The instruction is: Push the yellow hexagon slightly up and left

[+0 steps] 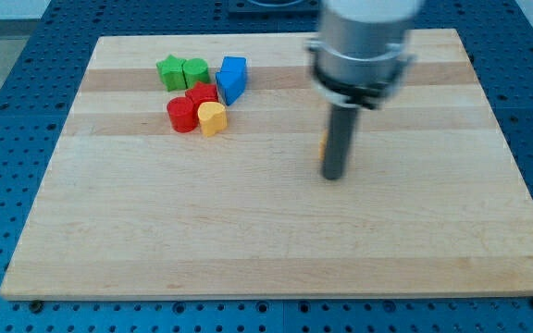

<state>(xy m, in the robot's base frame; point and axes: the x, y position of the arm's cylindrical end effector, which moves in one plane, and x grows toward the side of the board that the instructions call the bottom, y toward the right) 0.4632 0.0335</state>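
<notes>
Yellow hexagon [323, 144] mostly behind my tip [333, 176].

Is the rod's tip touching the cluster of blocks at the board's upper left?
No. My tip stands on bare wood well to the view's right of the cluster, whose nearest piece is the yellow heart-shaped block.

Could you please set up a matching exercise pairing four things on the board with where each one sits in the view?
Things:
1. blue block
2. yellow heart block
3. my tip
4. green blocks

Places:
A. leftmost part of the cluster's top row
B. alone near the board's middle, right of the cluster
C. right end of the cluster's top row
D. cluster's lower right, beside the red blocks

Pairs: 1-C, 2-D, 3-B, 4-A

A sliver of orange-yellow shows just left of the rod; its shape cannot be made out.
</notes>
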